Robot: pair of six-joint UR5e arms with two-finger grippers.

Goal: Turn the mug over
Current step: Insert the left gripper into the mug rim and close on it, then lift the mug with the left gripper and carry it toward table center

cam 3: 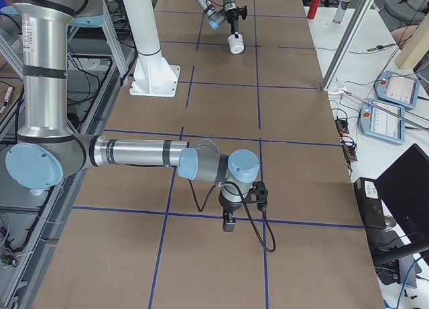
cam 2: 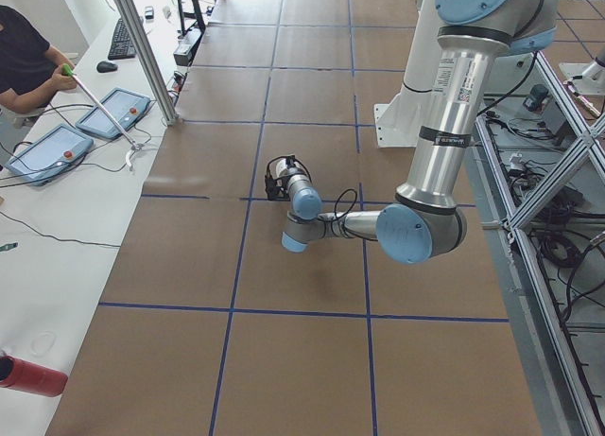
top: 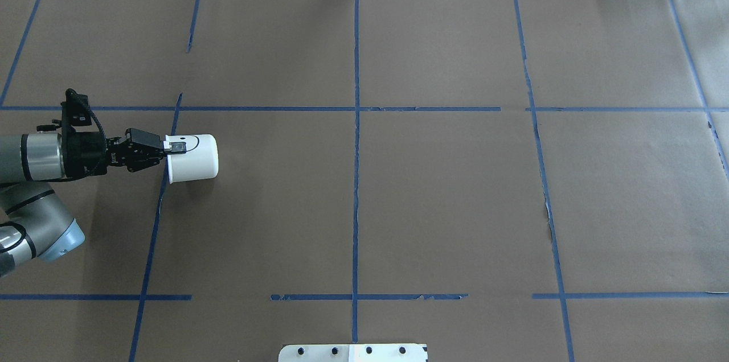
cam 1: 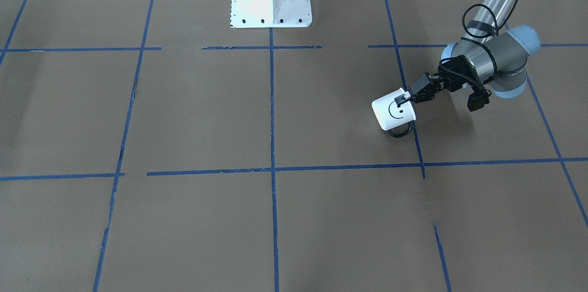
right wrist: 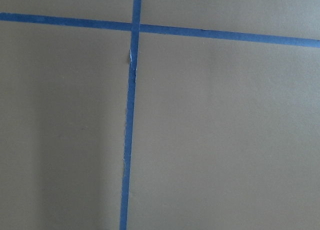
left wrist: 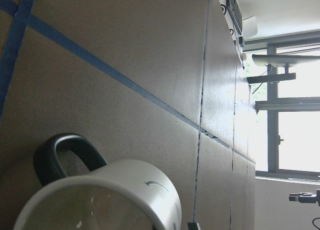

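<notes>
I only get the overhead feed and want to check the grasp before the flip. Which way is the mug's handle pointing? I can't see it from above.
Observer: In the front-facing view the mug lies tipped over, and its black handle points down underneath, toward the paper. The left gripper pinches the rim opposite it.
Operator: And the right arm? It's outside my frame.
Observer: The right-side view shows the right gripper pointing down over a blue tape line, far from the mug.

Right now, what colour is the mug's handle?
Black; the handle shows best in the left wrist view.
</notes>
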